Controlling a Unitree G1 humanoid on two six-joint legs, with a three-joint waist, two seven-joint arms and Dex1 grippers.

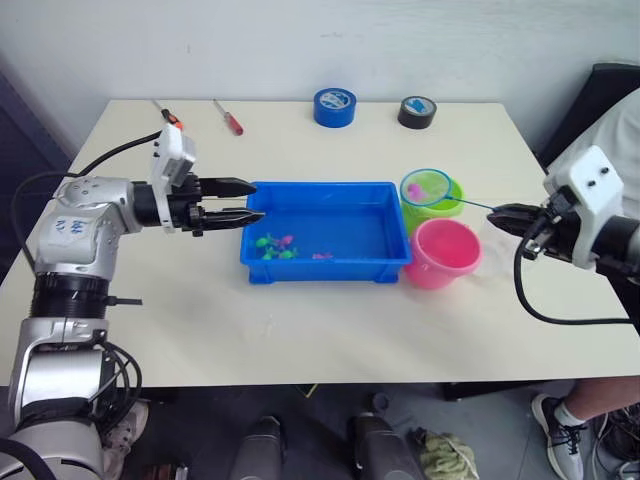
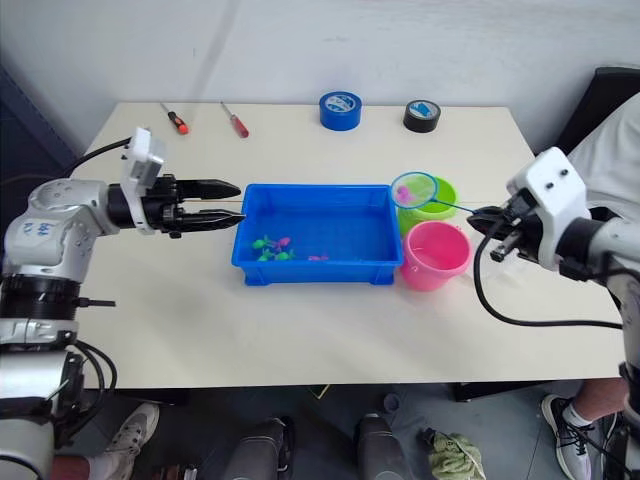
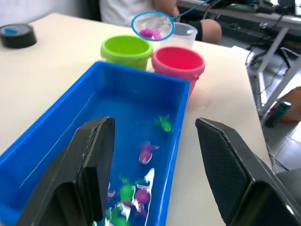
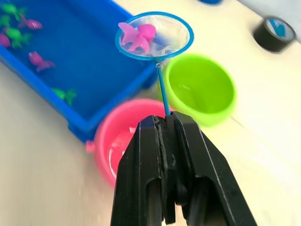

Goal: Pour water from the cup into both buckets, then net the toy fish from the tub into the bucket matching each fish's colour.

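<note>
The blue tub (image 1: 325, 268) sits mid-table with several pink and green toy fish (image 1: 275, 245) in shallow water. Just right of it stand the lime green bucket (image 1: 420, 219) and, nearer me, the pink bucket (image 1: 443, 252). My right gripper (image 4: 164, 123) is shut on the net's thin handle. The net hoop (image 4: 154, 35) hovers above the green bucket's tub-side rim and holds pink fish (image 4: 136, 36). My left gripper (image 1: 255, 200) is open and empty at the tub's left rim. The clear cup (image 3: 186, 32) stands right of the pink bucket, partly hidden.
A blue tape roll (image 1: 335, 106) and a black tape roll (image 1: 417, 112) lie at the table's far edge. Two red-handled screwdrivers (image 1: 228, 117) (image 1: 168, 114) lie at the far left. A person (image 1: 620, 130) sits off the table's right side.
</note>
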